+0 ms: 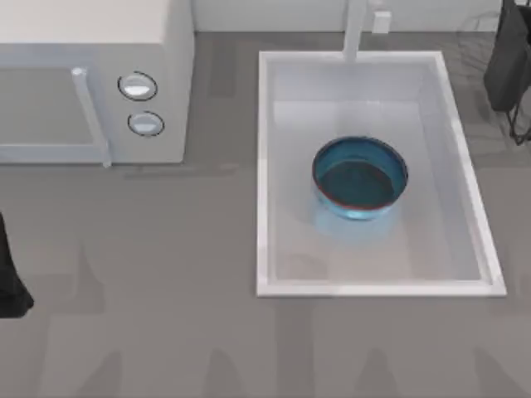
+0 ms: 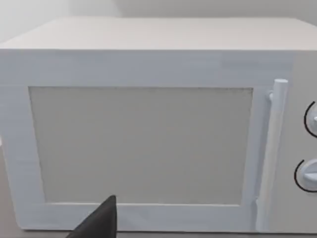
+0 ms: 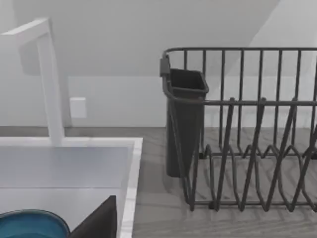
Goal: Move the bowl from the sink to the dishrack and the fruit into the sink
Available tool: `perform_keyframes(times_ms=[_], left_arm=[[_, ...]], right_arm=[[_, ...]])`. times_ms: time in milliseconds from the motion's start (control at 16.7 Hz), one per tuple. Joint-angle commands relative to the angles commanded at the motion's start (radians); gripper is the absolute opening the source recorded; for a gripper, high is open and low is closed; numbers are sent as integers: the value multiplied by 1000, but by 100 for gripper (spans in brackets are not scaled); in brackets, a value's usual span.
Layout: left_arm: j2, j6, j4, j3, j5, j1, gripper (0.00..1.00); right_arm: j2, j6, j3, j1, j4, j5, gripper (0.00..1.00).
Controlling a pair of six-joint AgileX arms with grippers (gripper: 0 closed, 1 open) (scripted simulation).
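Top view –
Bowl: blue bowl (image 1: 360, 178) sits upright in the sink (image 1: 465, 174), about mid-basin, apart from all walls; looks empty.
Sink contents: bowl alone, no water.
Faucet: white post (image 1: 355, 29) at the far rim, behind the bowl.
Microwave: white, two knobs (image 1: 91, 83), on the desk (image 1: 133, 290) left of the sink; door shut.
Arms: left arm (image 1: 10, 274) parked at the left edge; right arm (image 1: 508, 58) out of view.
Step (my read): first grab not started; right arm is the nearer one for the bowl.
How to do it well: come down over the near rim, pinch one wall of the bowl, lift straight up clear of the sink lip before swinging right; mind the faucet.

Left wrist view –
Left tool: dark tip (image 2: 99, 220) low in frame, facing the microwave door; can't tell how wide it stands; holds nothing seen.

Right wrist view –
Right tool: dark tip (image 3: 96, 220) over the sink edge beside the bowl rim; opening can't tell; nothing held.
Dishrack: dark wire dishrack (image 3: 257, 148) on the desk just past the sink, slots bare.
Utensil cup: dark cup (image 3: 182, 124) hung on the rack's near corner; inside not visible.
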State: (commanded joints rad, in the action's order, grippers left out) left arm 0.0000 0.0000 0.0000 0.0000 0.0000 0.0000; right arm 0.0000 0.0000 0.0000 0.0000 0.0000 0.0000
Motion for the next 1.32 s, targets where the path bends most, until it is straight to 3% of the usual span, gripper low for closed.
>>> perform_keyframes(times_ms=[300,540,840,1320], left_arm=[[0,0,0,0,0,0,100],[0,0,0,0,0,0,100],[0,0,0,0,0,0,100],[0,0,0,0,0,0,100]], right_arm=[[58,6,58,15,-22,-2,100],[279,32,268,58,-113,1,100],[727,102,686,129,-314,27,100],[1606,294,1523,265,-724,96,100]])
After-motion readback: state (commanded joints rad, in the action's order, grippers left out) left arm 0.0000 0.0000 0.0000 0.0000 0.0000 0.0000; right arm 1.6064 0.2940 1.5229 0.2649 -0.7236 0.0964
